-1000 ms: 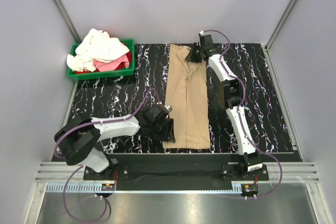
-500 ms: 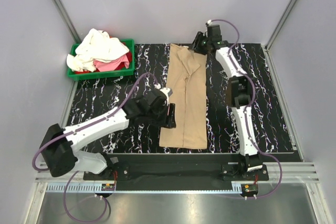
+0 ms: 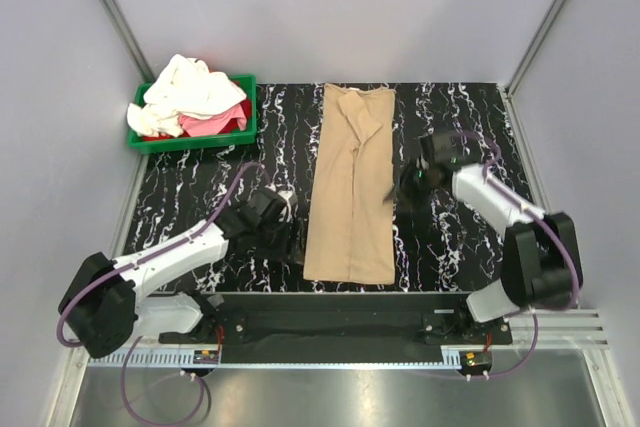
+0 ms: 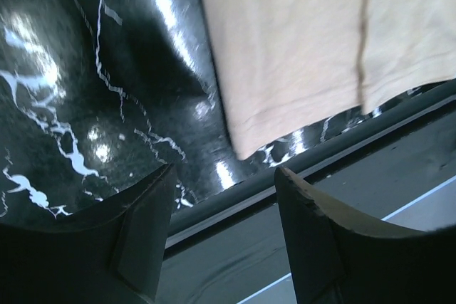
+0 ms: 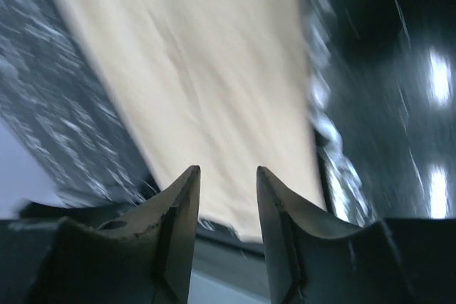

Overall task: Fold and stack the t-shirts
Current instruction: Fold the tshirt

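One tan t-shirt (image 3: 352, 187) lies down the middle of your bench (image 3: 480, 147), folded lengthwise into a narrow strip. You have yet to fold it short, and nothing is stacked.

Both sets of jaws are spread and empty. The left gripper (image 4: 224, 176) is by the shirt's near left corner, and the right gripper (image 5: 228, 172) is beside its right edge.

At far left, a green bin (image 3: 190, 140) holds heaped white garments (image 3: 190, 87) and pink garments (image 3: 215, 125).
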You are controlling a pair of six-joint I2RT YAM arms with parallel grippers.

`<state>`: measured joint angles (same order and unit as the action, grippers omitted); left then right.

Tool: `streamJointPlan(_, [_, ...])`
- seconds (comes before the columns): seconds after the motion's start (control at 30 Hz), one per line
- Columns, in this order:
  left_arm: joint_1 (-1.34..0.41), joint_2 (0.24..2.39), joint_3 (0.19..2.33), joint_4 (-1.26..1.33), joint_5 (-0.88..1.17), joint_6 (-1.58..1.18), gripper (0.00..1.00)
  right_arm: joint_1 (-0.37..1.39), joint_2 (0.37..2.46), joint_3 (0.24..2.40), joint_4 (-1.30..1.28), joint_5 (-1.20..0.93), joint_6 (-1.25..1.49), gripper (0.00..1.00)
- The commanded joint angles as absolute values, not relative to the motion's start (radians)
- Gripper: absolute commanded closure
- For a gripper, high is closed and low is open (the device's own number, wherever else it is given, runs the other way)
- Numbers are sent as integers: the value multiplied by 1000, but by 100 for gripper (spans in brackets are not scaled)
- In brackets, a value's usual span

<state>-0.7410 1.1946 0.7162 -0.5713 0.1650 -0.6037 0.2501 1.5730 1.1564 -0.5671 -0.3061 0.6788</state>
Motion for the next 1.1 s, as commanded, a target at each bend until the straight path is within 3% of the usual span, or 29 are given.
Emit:
streamJointPlan(0.0, [-729,1181,649,-468,236,-624,38,294,1373,896,-646,-285,780,55])
streamJointPlan(0.3, [-730,1204,563,-347,318,-696,41,434,1161,574,-640,-275,922,56])
streamJointPlan(1.07, [-732,1275,523,-293,348,-744,53,491,1174,473,-532,-268,954,67])
